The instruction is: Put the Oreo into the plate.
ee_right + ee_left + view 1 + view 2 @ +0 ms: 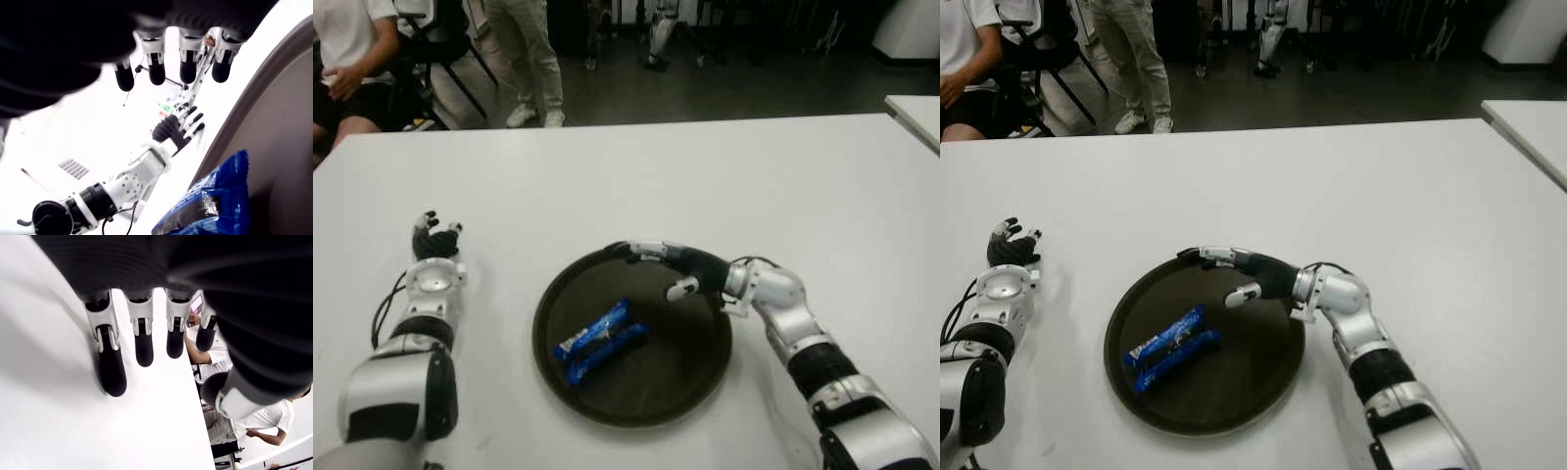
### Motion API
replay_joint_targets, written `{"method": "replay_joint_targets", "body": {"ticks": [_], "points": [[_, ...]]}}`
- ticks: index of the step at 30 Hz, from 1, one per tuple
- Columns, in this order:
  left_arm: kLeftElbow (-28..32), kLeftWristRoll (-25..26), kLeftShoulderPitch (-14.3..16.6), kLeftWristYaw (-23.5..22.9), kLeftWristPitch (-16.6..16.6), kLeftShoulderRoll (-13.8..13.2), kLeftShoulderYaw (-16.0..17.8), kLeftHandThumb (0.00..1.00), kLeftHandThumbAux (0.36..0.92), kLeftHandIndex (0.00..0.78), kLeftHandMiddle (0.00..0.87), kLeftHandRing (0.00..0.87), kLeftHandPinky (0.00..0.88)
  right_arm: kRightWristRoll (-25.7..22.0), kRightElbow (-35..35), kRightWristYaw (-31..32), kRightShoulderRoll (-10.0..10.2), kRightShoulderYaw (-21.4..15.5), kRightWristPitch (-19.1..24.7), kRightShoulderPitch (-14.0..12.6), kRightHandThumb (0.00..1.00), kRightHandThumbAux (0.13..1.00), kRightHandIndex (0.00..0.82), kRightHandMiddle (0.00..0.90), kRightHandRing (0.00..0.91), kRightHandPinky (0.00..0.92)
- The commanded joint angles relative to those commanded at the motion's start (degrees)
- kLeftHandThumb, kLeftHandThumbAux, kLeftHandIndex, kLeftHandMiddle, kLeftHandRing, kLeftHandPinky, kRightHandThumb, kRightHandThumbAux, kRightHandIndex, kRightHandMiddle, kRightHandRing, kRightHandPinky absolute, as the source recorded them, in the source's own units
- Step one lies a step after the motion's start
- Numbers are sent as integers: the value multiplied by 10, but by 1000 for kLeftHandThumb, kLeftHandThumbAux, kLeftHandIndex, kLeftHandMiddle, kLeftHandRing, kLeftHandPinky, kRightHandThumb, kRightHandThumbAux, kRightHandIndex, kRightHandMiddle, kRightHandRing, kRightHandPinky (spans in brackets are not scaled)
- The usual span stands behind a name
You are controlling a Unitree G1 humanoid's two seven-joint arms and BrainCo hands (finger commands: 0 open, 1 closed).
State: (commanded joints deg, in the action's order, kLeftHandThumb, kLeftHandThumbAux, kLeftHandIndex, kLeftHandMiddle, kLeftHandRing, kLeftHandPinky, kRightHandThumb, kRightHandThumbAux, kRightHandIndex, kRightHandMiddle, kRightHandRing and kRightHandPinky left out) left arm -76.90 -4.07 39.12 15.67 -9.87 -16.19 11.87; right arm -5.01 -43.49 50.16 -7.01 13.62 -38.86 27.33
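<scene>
The blue Oreo pack [600,341] lies flat inside the dark round plate [680,377], left of the plate's middle. My right hand [651,269] hovers over the plate's far right part, open, fingers stretched toward the far rim and holding nothing. In the right wrist view the Oreo pack [210,205] lies apart from the straight fingers [156,68], on the plate [288,147]. My left hand [435,240] shows on the white table [724,176] to the left of the plate, open; its wrist view shows spread fingers [142,342] holding nothing.
Beyond the table's far edge a person sits [342,59] at the left and another stands [533,59] next to a chair. A second white table [915,113] starts at the far right.
</scene>
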Motion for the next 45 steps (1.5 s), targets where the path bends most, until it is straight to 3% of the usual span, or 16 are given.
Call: {"method": "replay_joint_targets", "body": {"ticks": [9,12,16,19,23,28,31,39,45], "points": [[0,2,1,-3,1,0,2,167,630,28,135,126,75,-24,-28,18,4,-31,-14,12,0,362,0,0,0,0],[0,2,1,-2,2,0,2,158,637,30,139,133,78,-18,-71,-12,8,-51,-20,50,0,377,0,0,0,0],[0,3,1,-2,3,0,3,164,634,27,138,132,78,38,-184,-174,-1,-77,-57,100,0,405,0,0,0,0],[0,3,1,-2,2,0,2,169,632,24,138,130,73,62,-211,-234,-4,-79,-72,109,0,426,0,0,0,0],[0,3,0,-4,1,0,3,181,631,27,137,129,83,122,-258,-439,-5,-75,-59,132,0,466,0,0,0,0],[0,3,0,-3,-1,0,2,181,631,33,140,133,86,130,-277,-541,2,-89,-46,143,0,492,0,0,0,0],[0,2,-1,-2,-2,0,1,181,637,33,138,127,80,126,-286,-578,7,-101,-42,149,0,506,0,0,0,0],[0,0,-2,-4,0,-3,0,175,634,25,136,128,82,114,-298,-632,-9,-136,-44,166,0,506,0,0,0,0],[-1,2,-1,-4,2,-2,2,173,636,30,139,130,81,144,-302,-685,-13,-129,-41,170,0,546,0,0,0,0]]}}
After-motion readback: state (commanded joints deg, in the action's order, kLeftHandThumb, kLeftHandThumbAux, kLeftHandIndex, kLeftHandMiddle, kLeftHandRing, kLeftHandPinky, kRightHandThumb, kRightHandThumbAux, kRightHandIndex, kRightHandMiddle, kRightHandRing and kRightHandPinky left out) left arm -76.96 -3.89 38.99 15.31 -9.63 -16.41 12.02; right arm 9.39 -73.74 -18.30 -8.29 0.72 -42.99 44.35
